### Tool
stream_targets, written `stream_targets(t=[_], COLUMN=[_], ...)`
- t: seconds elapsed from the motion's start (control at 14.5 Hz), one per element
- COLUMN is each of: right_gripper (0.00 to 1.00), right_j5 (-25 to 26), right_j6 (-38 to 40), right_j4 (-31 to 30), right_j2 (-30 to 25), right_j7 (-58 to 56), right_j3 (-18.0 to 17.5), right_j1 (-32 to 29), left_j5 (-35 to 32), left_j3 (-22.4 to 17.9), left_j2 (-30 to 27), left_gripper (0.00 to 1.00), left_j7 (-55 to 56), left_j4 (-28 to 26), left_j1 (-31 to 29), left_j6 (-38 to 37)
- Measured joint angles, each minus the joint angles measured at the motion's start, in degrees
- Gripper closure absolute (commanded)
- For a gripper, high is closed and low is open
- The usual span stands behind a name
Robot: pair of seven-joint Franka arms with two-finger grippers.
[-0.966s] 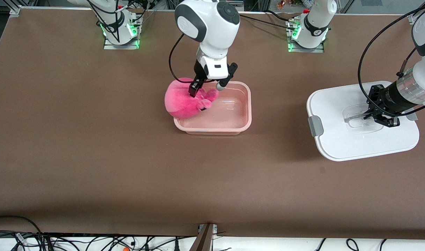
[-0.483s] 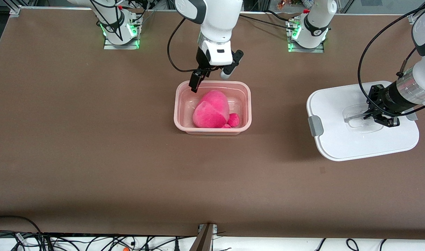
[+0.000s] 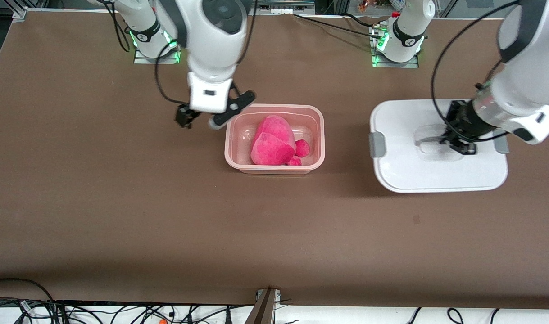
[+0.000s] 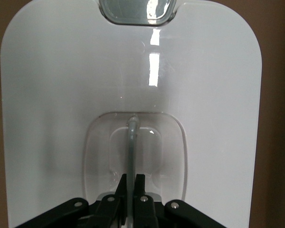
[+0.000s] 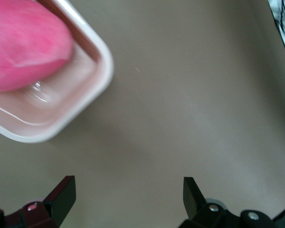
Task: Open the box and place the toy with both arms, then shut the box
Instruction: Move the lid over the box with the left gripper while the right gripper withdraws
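The pink box (image 3: pixel 274 167) stands open at the table's middle, and the pink plush toy (image 3: pixel 272 141) lies inside it. The box (image 5: pixel 92 92) and toy (image 5: pixel 23 45) also show in the right wrist view. My right gripper (image 3: pixel 197 118) is open and empty over the table beside the box, toward the right arm's end. My left gripper (image 3: pixel 454 143) is shut on the clear centre handle (image 4: pixel 132 142) of the white lid (image 3: pixel 436 171) and holds the lid lifted off the table, toward the left arm's end. A grey clip (image 3: pixel 377 144) shows on the lid's edge facing the box.
The brown table (image 3: pixel 166 216) stretches bare nearer the front camera. The arm bases (image 3: pixel 393 45) stand along the table's edge farthest from the camera. Cables lie past the table's near edge (image 3: pixel 121 310).
My right gripper let go of the toy into the box, then moved off beside the box toward the right arm's end. My left gripper has carried the lid toward the box.
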State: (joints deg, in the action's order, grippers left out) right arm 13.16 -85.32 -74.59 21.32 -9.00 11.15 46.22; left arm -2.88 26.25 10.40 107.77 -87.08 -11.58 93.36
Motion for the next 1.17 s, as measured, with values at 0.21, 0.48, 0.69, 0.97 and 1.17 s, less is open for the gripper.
stream_targets(t=[0.21, 0.48, 0.69, 0.97, 1.17], right_gripper=[0.00, 0.00, 0.00, 0.00, 0.00], right_j5=[-4.5, -16.3, -20.0, -20.5, -21.1], right_j6=[2.2, 4.3, 6.0, 7.8, 9.6], right_j4=[-0.1, -0.3, -0.4, -0.4, -0.8], right_j2=[0.0, 0.0, 0.0, -0.1, -0.9], right_j7=[-0.2, -0.5, -0.7, -0.5, -0.4], right_j3=[7.4, 21.3, 27.6, 31.2, 31.4], right_j1=[-0.1, -0.4, -1.2, -1.5, -2.9], left_j5=[0.3, 0.4, 0.3, -4.2, -8.2], left_j3=[6.6, 11.0, 11.0, 10.7, 9.5], left_j2=[0.4, 2.9, 6.1, 13.6, 19.5], left_gripper=[1.00, 1.00, 1.00, 1.00, 1.00], left_j7=[6.0, 15.4, 22.9, 31.0, 33.7], left_j4=[-0.5, -0.7, 0.1, 6.4, 10.7], left_j1=[0.4, 5.2, 11.1, 17.9, 23.7], left_j6=[-0.4, -0.3, 2.5, 4.2, 7.1])
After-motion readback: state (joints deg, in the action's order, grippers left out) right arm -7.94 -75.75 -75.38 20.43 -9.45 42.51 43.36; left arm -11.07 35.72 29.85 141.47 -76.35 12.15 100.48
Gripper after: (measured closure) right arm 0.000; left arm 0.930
